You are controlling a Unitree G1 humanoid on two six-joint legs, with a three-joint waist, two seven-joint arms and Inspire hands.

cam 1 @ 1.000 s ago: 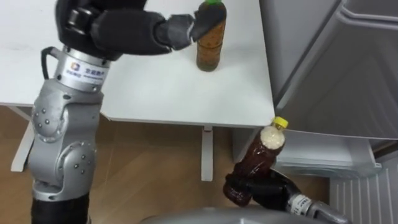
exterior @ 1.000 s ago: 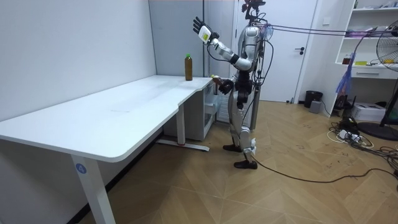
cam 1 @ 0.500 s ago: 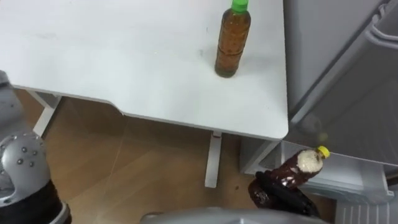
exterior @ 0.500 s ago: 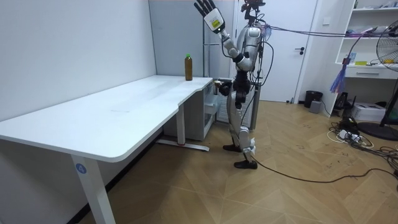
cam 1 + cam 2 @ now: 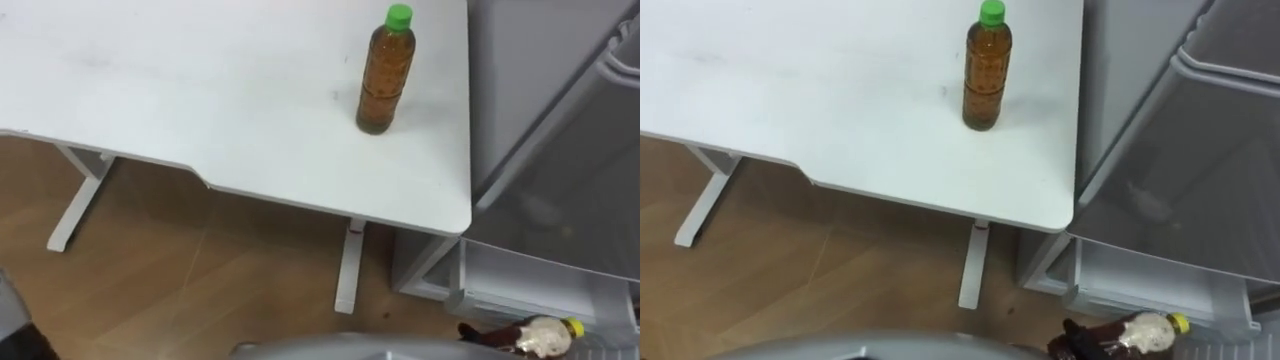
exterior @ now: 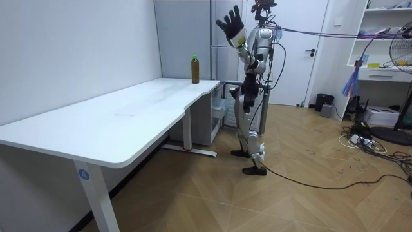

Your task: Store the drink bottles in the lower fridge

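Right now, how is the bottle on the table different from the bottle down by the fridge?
The green-capped bottle stands upright on the white table; the yellow-capped bottle is tipped nearly sideways, low by the fridge. The green-capped bottle's drink is amber; the yellow-capped bottle's looks darker brown. Both are plastic drink bottles.

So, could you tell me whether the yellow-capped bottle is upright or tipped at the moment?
Tipped: the yellow-capped bottle lies nearly level, cap pointing right, held by the right hand, fingers curled round its base.
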